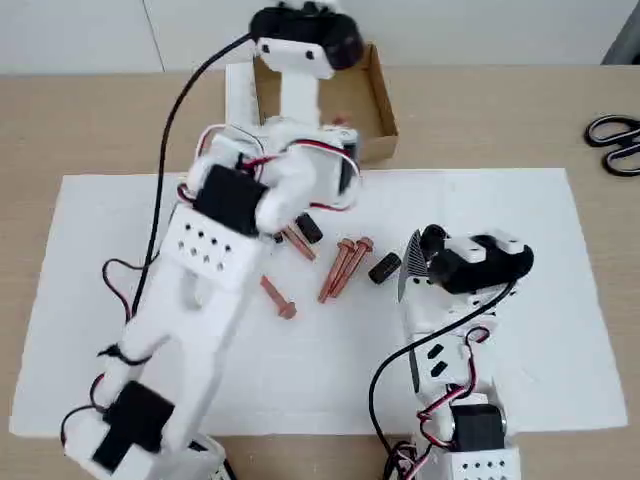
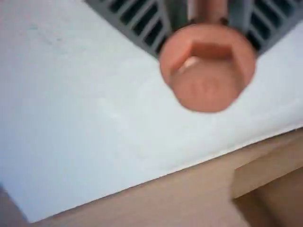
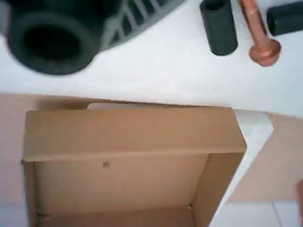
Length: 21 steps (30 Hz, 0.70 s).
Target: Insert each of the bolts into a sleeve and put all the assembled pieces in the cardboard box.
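Surface: white paper sheet (image 1: 500, 340) on a wooden table (image 1: 80, 120), beneath both my jaws. Scissors (image 1: 615, 142) lie on bare wood, well off beyond my right gripper (image 1: 402, 268).

Left gripper (image 1: 288, 230): closed on one copper-coloured bolt (image 2: 207, 68), clamped by the shank. Its flanged hexagonal head sticks out past the jaws, above the paper near its edge.

Right gripper: pinching one black sleeve (image 3: 49, 40), a short hollow tube, against the ribbed grey jaw.

Between my two jaws: pair of loose bolts (image 1: 343, 265), side by side on the paper.

Ahead of both jaws: cardboard box (image 3: 132, 137), open-topped.
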Motion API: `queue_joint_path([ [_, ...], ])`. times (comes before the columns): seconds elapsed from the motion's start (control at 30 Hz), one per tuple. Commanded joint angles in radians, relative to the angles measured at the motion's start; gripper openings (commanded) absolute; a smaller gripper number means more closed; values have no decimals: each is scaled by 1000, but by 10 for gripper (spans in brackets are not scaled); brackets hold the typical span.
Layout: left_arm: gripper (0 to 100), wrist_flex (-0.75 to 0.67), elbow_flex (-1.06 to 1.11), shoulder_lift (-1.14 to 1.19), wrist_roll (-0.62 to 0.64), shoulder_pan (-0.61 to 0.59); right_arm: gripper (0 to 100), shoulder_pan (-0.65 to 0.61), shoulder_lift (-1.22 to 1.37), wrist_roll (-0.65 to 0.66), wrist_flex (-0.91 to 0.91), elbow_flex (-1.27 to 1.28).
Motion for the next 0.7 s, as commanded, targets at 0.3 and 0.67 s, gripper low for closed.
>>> queue_joint_path([
  [0.3, 6, -169, 99, -68, -5, 66, 5, -127, -10, -21, -16, -8],
  [0.67, 6, -163, 130, -74, 40, 69, 4, -156, -7, -15, -13, -6],
])
